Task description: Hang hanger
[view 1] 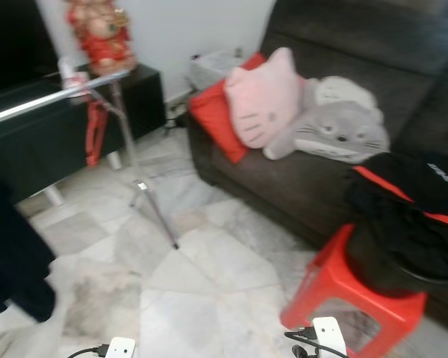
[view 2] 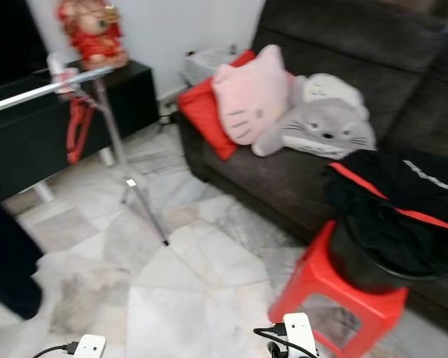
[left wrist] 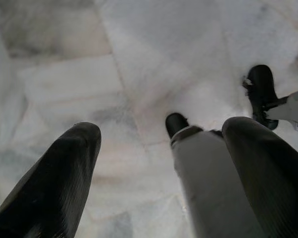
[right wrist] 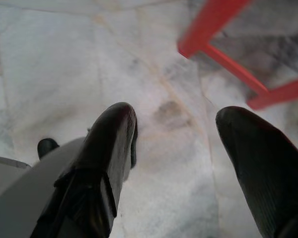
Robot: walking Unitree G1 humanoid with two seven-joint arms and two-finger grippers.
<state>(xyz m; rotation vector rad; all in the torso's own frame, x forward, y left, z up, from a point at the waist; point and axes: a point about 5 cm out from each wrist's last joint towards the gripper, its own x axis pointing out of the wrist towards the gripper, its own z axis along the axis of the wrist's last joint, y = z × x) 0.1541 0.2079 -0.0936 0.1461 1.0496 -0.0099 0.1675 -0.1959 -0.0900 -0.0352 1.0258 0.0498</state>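
I'm holding both claws low over the marble floor [view 1: 209,298]: left gripper [left wrist: 159,148] and right gripper [right wrist: 176,144] gaping, empty. The red hanger [view 1: 95,130] is dangling from the rail [view 1: 52,98] well ahead-left; probably light, stiff, best taken at its shoulder.

You had the garment rack [view 1: 127,127] standing at the far left, its bar running off to the left, in front of a low cabinet [view 1: 75,134] with a figurine [view 1: 101,33] on it. The sofa [view 1: 336,171] filled the far right, two plush cushions [view 1: 299,108] lying on it. A stool [view 1: 343,294] stood near right, before the sofa, with a basket [view 1: 411,239] of clothes on it.
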